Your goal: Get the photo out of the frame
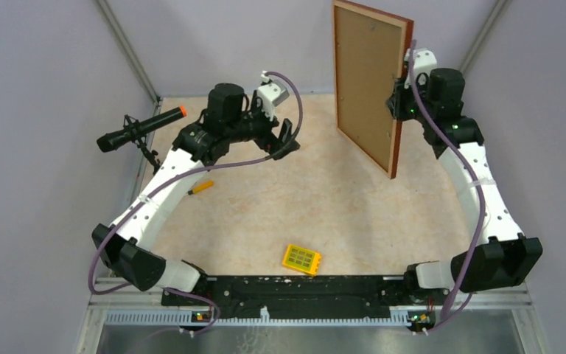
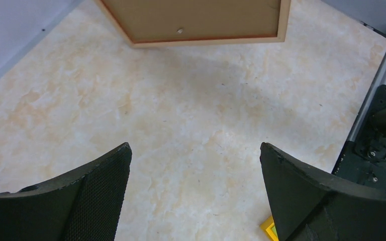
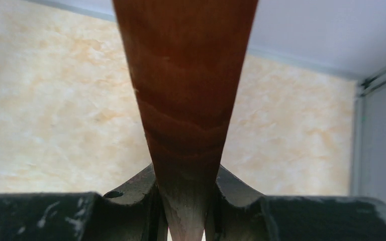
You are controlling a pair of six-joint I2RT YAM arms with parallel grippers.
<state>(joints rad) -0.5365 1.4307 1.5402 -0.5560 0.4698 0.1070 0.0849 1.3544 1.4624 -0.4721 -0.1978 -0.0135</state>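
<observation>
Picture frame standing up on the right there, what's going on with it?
The right pincer is shut on the edge of the frame, holding it upright with its brown back turned toward the middle of the table. The left pincer is open and empty above the tabletop. The photo is not visible in any view.

A robot test lab, built like a small booth.

The left arm and the right arm, both white and black robots, are bolted to a black rail at the near edge of a table with a pale stone-look top. Plain grey walls and thin metal posts close it in on three sides. Purple cables run along the arms. A black stick-like device with an orange tip sits on a small stand at the left.
</observation>
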